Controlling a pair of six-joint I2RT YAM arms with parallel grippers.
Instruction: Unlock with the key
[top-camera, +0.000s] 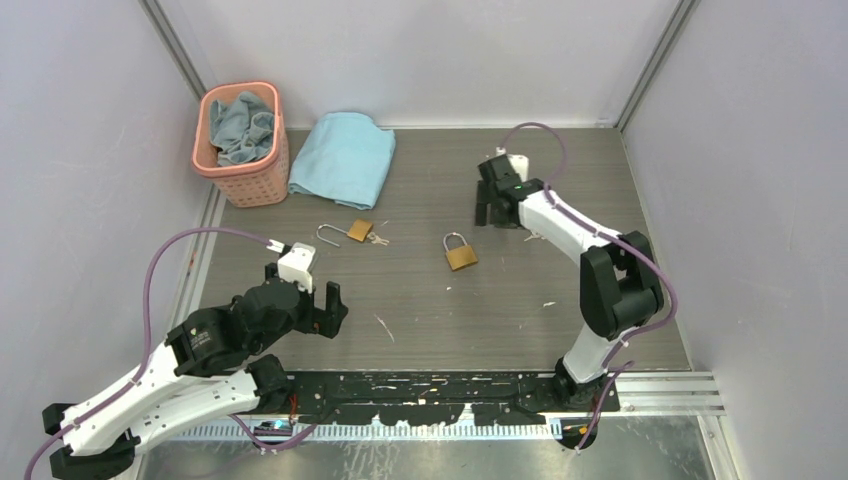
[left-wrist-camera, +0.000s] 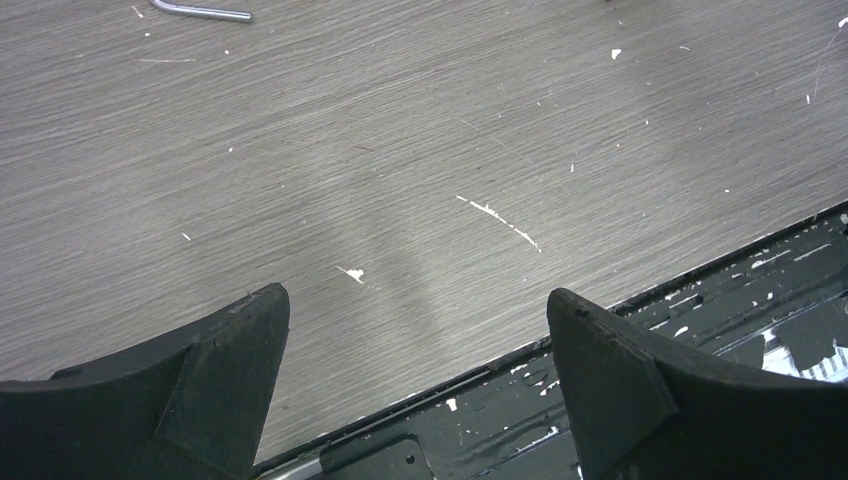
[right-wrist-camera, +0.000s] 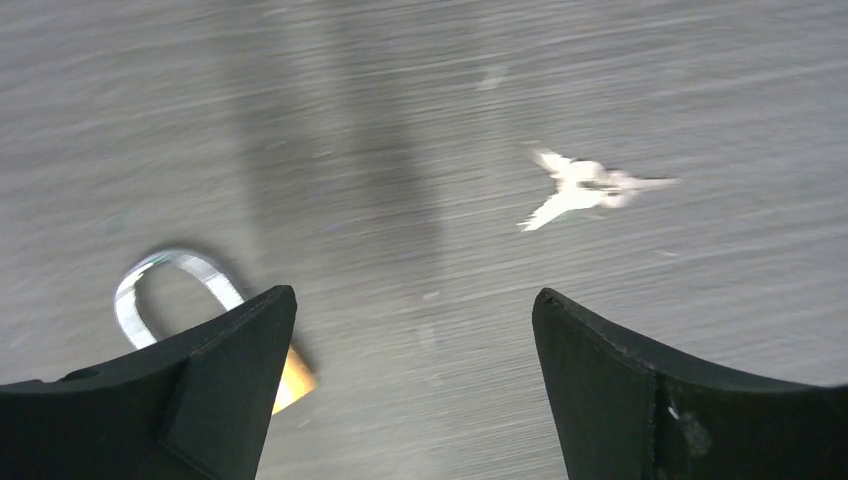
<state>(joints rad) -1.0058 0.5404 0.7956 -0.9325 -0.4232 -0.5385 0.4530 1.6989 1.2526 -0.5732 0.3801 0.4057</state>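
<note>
A brass padlock (top-camera: 461, 253) with its shackle shut lies mid-table. A second brass padlock (top-camera: 359, 230) lies to its left with its shackle (top-camera: 330, 236) swung open and small silvery keys (top-camera: 379, 239) at its body. My right gripper (top-camera: 493, 215) is open and empty, just beyond and right of the shut padlock. In the blurred right wrist view the gripper (right-wrist-camera: 412, 300) stands open and the padlock (right-wrist-camera: 170, 290) shows partly behind the left finger. My left gripper (top-camera: 305, 285) is open and empty near the front left. In the left wrist view (left-wrist-camera: 417, 293) it is over bare table.
A pink basket (top-camera: 243, 140) with a cloth in it stands at the back left. A light blue towel (top-camera: 345, 157) lies beside it. A black rail (top-camera: 450, 392) runs along the table's near edge. White scuffs (left-wrist-camera: 500, 220) mark the table. Walls close in on three sides.
</note>
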